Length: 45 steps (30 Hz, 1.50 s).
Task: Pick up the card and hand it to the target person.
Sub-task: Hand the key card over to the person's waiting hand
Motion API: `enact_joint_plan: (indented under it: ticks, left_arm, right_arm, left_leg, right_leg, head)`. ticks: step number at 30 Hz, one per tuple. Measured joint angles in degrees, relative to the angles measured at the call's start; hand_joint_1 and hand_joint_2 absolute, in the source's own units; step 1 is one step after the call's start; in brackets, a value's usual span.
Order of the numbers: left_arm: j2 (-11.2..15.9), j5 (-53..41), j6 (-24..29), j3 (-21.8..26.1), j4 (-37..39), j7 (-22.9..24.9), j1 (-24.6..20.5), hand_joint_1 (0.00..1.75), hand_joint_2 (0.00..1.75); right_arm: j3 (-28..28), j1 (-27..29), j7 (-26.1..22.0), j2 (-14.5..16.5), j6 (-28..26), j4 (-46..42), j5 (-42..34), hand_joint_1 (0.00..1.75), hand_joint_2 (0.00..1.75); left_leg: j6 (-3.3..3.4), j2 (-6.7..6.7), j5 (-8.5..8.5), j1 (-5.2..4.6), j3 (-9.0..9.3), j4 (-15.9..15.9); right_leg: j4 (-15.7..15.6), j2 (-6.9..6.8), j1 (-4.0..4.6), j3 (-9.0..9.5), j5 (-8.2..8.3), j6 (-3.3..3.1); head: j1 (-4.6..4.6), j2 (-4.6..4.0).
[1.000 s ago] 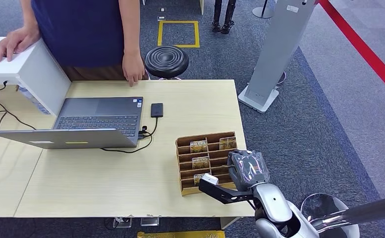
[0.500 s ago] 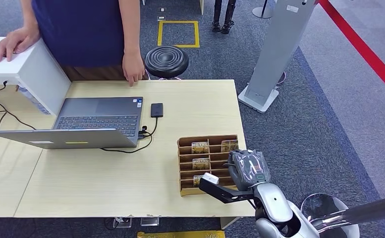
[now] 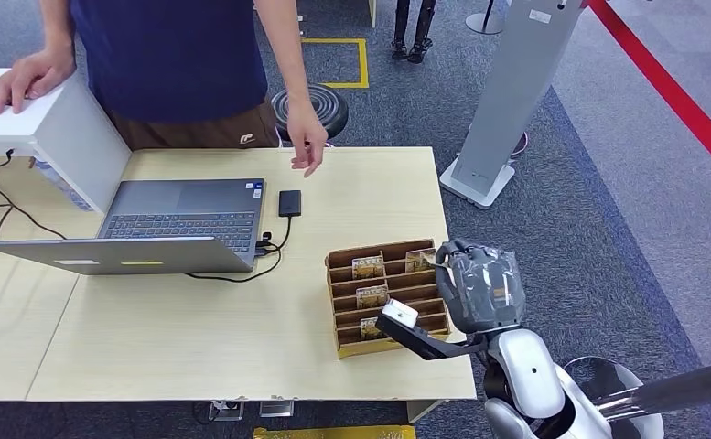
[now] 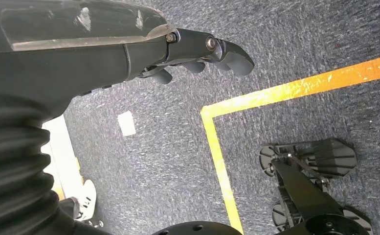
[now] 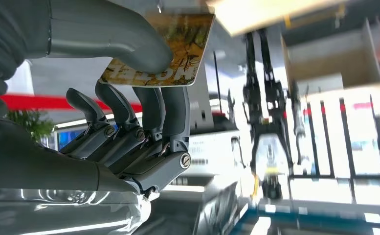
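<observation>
1. The pale wooden tabletop (image 3: pixel 196 329) runs across the head view, and a second light desk adjoins it on the robot's left.
2. On it sit an open grey laptop (image 3: pixel 150 233), a small black box with a cable (image 3: pixel 289 202) just beside the laptop, and a brown slotted wooden card rack (image 3: pixel 383 297) near the table's right edge.
3. The rack holds several yellowish printed cards in its slots.
4. The right hand (image 3: pixel 479 285) hovers at the rack's right end; its silver arm comes in from below.
5. In the right wrist view, the right hand (image 5: pixel 129 98) pinches a yellow-brown printed card (image 5: pixel 170 46) between the thick grey thumb and the darker fingers (image 5: pixel 170 110), which are curled up under it.
6. The card is clear of the rack, held in that hand.
7. The left hand (image 4: pixel 197 49) hangs over blue-grey carpet (image 4: pixel 300 39) marked with a yellow taped line (image 4: pixel 295 88); its dark fingers are extended and hold nothing.
8. A person in a dark blue shirt (image 3: pixel 173 55) stands across the table, with one hand (image 3: pixel 307 142) hanging over the far edge and the other hand (image 3: pixel 26 78) resting on a white box-shaped stand (image 3: pixel 49 123).
9. Behind the person are a round black stool (image 3: pixel 333 105), a yellow taped square on the floor (image 3: pixel 333 62), a grey upright panel on a base (image 3: pixel 507 101) and a red barrier belt (image 3: pixel 672 91).
</observation>
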Motion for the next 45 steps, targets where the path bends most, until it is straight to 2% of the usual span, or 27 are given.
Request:
enact_joint_plan:
  ticks: [7, 12, 17, 22, 26, 27, 31, 33, 35, 41, 43, 45]
  left_arm:
    - [0.0, 0.5, 0.1, 0.0, 0.0, 0.1, 0.0, 0.0, 1.75]
    - [0.0, 0.5, 0.0, 0.0, 0.0, 0.2, 0.0, 0.0, 1.75]
    - [0.0, 0.0, -0.1, 0.0, 0.0, 0.0, -0.1, 0.0, 1.75]
    - [-0.1, -0.3, 0.2, 0.0, 0.0, 0.1, -0.1, 0.0, 1.75]
    - [-0.1, -0.3, 0.2, 0.0, 0.0, 0.2, -0.1, 0.0, 1.75]
    - [-0.1, -0.4, 0.0, 0.0, 0.0, 0.2, -0.1, 0.0, 1.75]
    - [-0.2, -0.6, -0.3, 0.0, 0.0, 0.2, -0.1, 0.0, 0.0]
    - [-0.3, -0.3, -0.1, 0.0, 0.0, 0.1, -0.1, 0.0, 0.0]
    - [-0.3, 0.2, 0.2, 0.0, 0.0, 0.0, -0.1, 0.0, 0.0]
    - [-0.3, 1.3, 0.9, 0.0, 0.0, 0.2, -0.1, 0.0, 0.0]
    - [-0.3, 1.5, 0.9, 0.0, 0.0, 0.4, -0.1, 0.0, 0.0]
    - [-0.3, 1.6, 0.9, 0.1, 0.0, 0.5, 0.0, 0.0, 0.0]
  right_arm:
    - [-0.8, -1.5, -0.1, -1.9, 0.7, -12.1, 2.3, 1.59, 1.75]
    - [-0.2, -2.8, -2.9, -1.9, -0.7, -15.7, -0.3, 1.59, 1.75]
    - [0.9, -4.0, -6.8, -1.0, -8.6, -15.0, -2.0, 1.59, 1.75]
    - [2.1, -4.9, -8.9, 0.4, -16.5, -11.8, -0.9, 1.59, 1.75]
    - [3.1, -5.6, -9.3, 1.0, -18.4, -9.6, -1.1, 0.0, 1.75]
    - [3.3, -5.9, -9.4, 1.2, -18.7, -9.0, -1.2, 0.0, 1.75]
    - [4.2, -6.8, -9.4, 1.6, -19.6, -7.1, -2.3, 0.0, 1.75]
    - [4.7, -7.1, -9.7, 1.8, -20.3, -6.1, -5.4, 0.0, 1.75]
    - [5.2, -7.2, -10.9, 1.9, -21.0, -5.4, -12.8, 0.0, 1.75]
    - [5.4, -5.9, -19.8, 1.8, -19.2, -3.8, -49.0, 0.0, 1.75]
    - [5.1, -4.8, -22.2, 1.8, -18.2, -3.4, -56.4, 0.0, 1.75]
    - [4.8, -4.0, -23.4, 1.7, -17.5, -3.0, -60.0, 0.0, 1.75]
  left_leg:
    - [0.0, 0.0, 0.0, 0.0, -0.01, 0.0]
    - [0.0, 0.0, 0.0, 0.0, 0.0, 0.0]
    - [0.0, 0.0, 0.0, 0.0, -0.01, 0.0]
    - [0.0, -0.01, 0.0, 0.0, -0.02, 0.0]
    - [0.0, -0.01, 0.0, 0.0, -0.02, 0.0]
    - [0.0, -0.01, 0.0, 0.0, -0.02, 0.0]
    - [0.0, -0.01, 0.0, 0.0, -0.02, 0.0]
    - [0.0, -0.01, 0.0, 0.0, -0.02, 0.0]
    - [0.0, -0.01, 0.0, 0.0, -0.03, 0.0]
    - [0.0, -0.01, 0.0, 0.0, -0.03, 0.0]
    - [0.0, -0.01, 0.0, 0.0, -0.03, 0.0]
    - [0.0, -0.01, 0.0, 0.0, -0.02, 0.0]
  right_leg:
    - [0.0, 0.0, 0.0, 0.0, 0.0, 0.0]
    - [0.0, 0.0, 0.01, 0.02, 0.0, 0.0]
    - [0.0, 0.0, 0.0, 0.03, 0.0, 0.0]
    - [0.0, 0.0, 0.0, 0.02, 0.0, 0.0]
    - [0.0, 0.0, 0.01, 0.02, 0.0, 0.0]
    - [0.0, 0.0, 0.01, 0.02, 0.0, 0.0]
    - [0.0, 0.0, 0.0, 0.02, 0.0, 0.0]
    - [0.0, -0.01, 0.0, 0.02, 0.0, 0.0]
    - [0.0, -0.01, 0.0, 0.01, 0.0, 0.0]
    - [0.0, -0.01, 0.0, 0.0, 0.0, 0.0]
    - [0.0, -0.01, 0.0, -0.01, 0.0, 0.0]
    - [0.0, 0.0, 0.0, -0.01, 0.0, 0.0]
  head:
    - [-0.02, 0.0]
    - [-0.06, 0.0]
    - [0.04, 0.0]
    - [0.0, 0.0]
    - [-0.02, 0.0]
    - [-0.03, 0.0]
    - [0.01, 0.0]
    - [0.02, 0.0]
    - [0.0, 0.0]
    - [0.01, 0.0]
    - [0.01, 0.0]
    - [-0.02, 0.0]
